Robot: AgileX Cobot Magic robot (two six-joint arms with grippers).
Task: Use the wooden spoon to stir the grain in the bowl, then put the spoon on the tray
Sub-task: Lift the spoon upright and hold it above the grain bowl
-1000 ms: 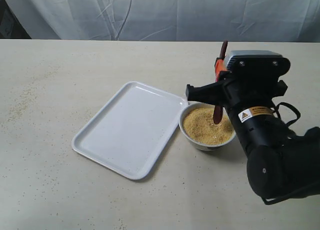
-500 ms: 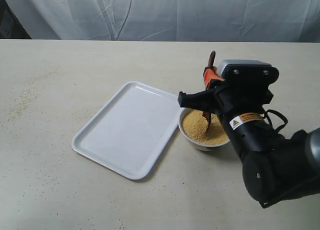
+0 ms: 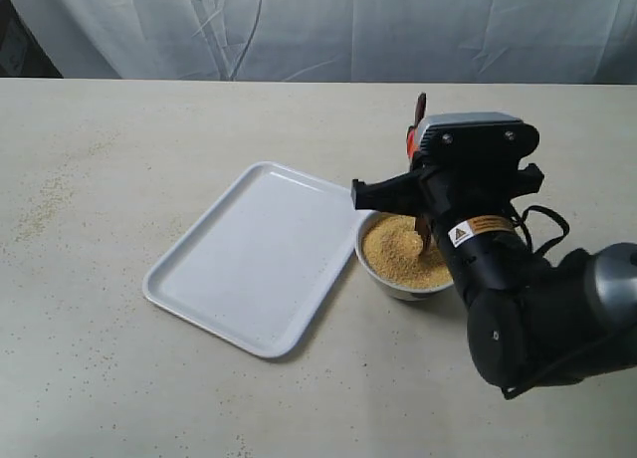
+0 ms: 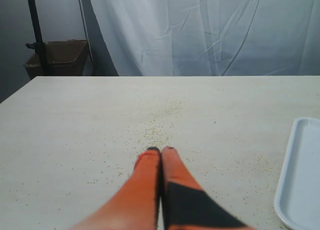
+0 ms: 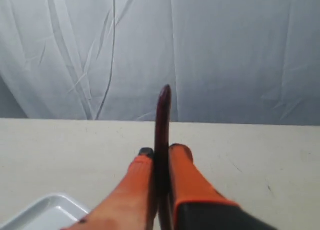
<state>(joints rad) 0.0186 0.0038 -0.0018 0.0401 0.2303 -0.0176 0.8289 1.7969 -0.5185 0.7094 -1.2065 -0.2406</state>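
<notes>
The small white bowl stands just right of the white tray and holds a mound of yellow grain. My right gripper is shut on the handle of the dark wooden spoon, which stands nearly upright. The spoon's handle tip rises above the arm and its lower end dips into the grain at the bowl's far right side. The arm's housing hides most of the spoon. My left gripper is shut on nothing, well above bare table left of the tray's edge.
Loose grains lie scattered on the table at the far left and near the front. A white cloth backdrop hangs behind the table. A dark stand with a brown box stands beyond the table's far corner.
My right gripper has carried the spoon leftward across the bowl and then slightly back, moving through the grain. The left arm has not shown any movement.
</notes>
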